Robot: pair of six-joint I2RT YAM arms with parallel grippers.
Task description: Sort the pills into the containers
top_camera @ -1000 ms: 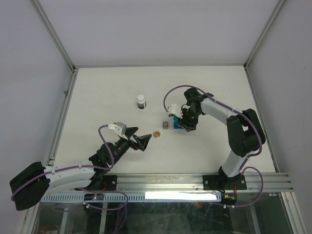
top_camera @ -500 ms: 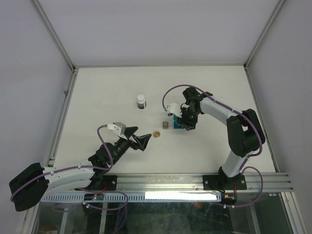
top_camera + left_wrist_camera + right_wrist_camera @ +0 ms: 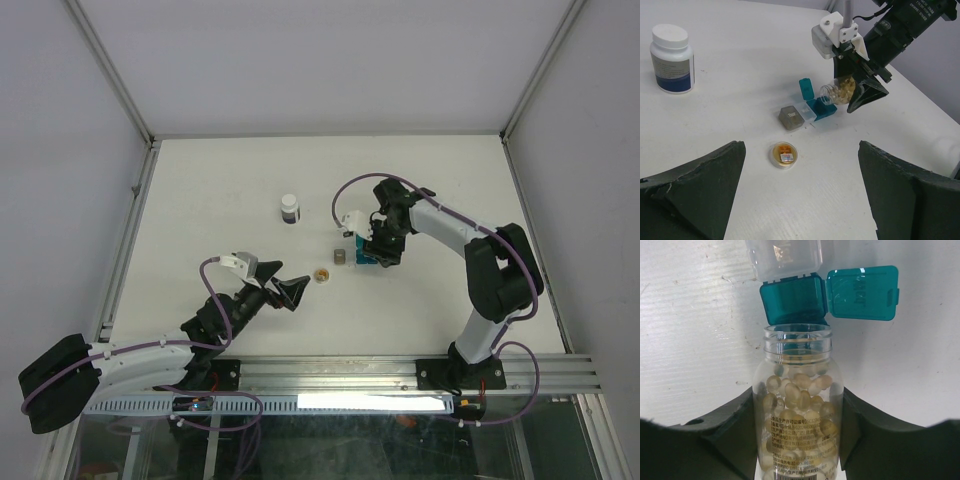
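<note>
**Tipping a pill bottle over the teal box**

The right hand (image 3: 385,248) grips a clear, uncapped bottle (image 3: 797,415) of pale pills (image 3: 790,390). The bottle is tilted, its mouth just above the open teal container (image 3: 794,304). The grey container (image 3: 791,117) sits just beside it. The left hand (image 3: 283,287) hovers wide and empty near a small round cap (image 3: 784,154) on the table (image 3: 740,30). A white-capped bottle (image 3: 672,59) stands well apart.

From above and behind, we look down on the whole tabletop (image 3: 220,180). Our left wrist view faces low across it from the near edge. Our right wrist view sits close above the teal box (image 3: 794,297), which all three share.
</note>
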